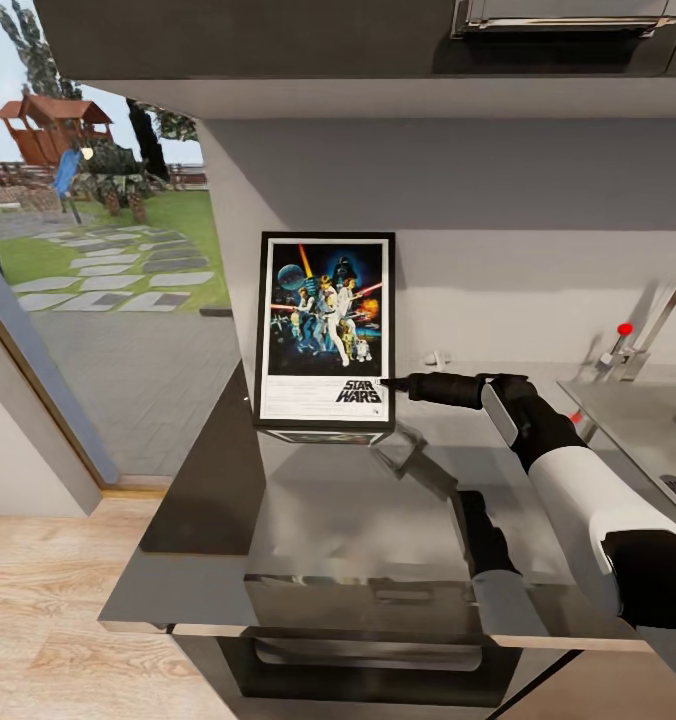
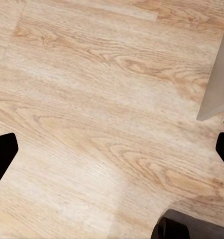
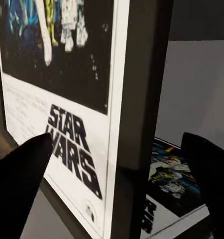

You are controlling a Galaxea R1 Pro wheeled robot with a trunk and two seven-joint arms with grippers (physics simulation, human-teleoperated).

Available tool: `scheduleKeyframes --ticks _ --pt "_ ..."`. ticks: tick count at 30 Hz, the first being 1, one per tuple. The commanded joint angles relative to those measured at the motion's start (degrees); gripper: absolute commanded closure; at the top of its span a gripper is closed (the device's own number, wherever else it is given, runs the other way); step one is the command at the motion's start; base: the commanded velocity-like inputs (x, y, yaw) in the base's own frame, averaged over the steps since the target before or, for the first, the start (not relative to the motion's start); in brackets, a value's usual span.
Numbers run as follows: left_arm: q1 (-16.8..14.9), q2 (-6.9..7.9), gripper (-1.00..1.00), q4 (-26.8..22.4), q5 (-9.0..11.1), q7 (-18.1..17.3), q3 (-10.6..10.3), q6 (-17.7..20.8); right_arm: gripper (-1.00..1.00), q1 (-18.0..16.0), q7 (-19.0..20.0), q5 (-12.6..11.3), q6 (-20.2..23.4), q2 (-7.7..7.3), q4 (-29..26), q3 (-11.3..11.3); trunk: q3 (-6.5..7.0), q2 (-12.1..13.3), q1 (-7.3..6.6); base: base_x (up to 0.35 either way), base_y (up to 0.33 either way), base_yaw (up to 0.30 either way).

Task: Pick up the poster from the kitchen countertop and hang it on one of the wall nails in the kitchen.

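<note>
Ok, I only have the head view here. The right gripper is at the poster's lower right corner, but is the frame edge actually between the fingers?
Observer: Yes. In the right wrist view the poster has its black frame edge running up the middle of the gap, with one finger on the printed side and the other behind. The right gripper is open, not yet closed on it.
Operator: Is either finger touching it?
Observer: Cannot tell; there seems to be space on both sides.
Operator: And the left arm?
Observer: The left wrist view looks down on the wood plank floor, with the left gripper open and nothing between its fingers.
</note>
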Motion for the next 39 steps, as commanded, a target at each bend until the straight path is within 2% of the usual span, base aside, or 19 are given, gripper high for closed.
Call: scheduleKeyframes --ticks 1,20,26,27,28,39 --pt "0.01 -0.01 -1.0 -0.05 0.0 -0.04 0.03 -0.08 1.0 -0.03 -0.12 -0.6 0.43 -0.07 -0.04 0.27 -0.04 -0.02 0.0 0.0 0.0 0.0" --pt "0.01 -0.01 -1.0 -0.06 0.0 -0.04 0.03 -0.09 1.0 -0.03 -0.03 -0.6 0.27 0.12 -0.24 0.35 -0.04 -0.02 0.0 -0.001 0.0 0.0" --pt "0.01 -0.01 -1.0 -0.05 0.0 -0.04 0.03 -0.08 1.0 -0.03 0.03 -0.6 0.27 0.15 -0.26 0.36 -0.04 -0.02 0.0 -0.151 0.0 0.0" --pt "0.01 0.06 -1.0 0.0 0.0 -0.04 0.03 -0.08 1.0 -0.03 0.25 -0.62 0.41 0.27 -4.12 0.36 -0.04 -0.02 0.0 -0.103 0.0 0.0" --pt "0.01 0.07 -1.0 -0.01 0.0 -0.04 0.03 -0.08 1.0 -0.03 0.27 -0.62 0.46 0.27 -4.63 0.36 -0.04 -0.02 0.0 -0.066 0.0 0.0" --pt "0.01 0.1 -1.0 -0.01 0.0 -0.04 0.19 -0.08 1.0 -0.03 0.3 -0.67 0.53 0.28 -5.77 0.36 -0.04 -0.02 0.0 -0.135 0.0 0.0"
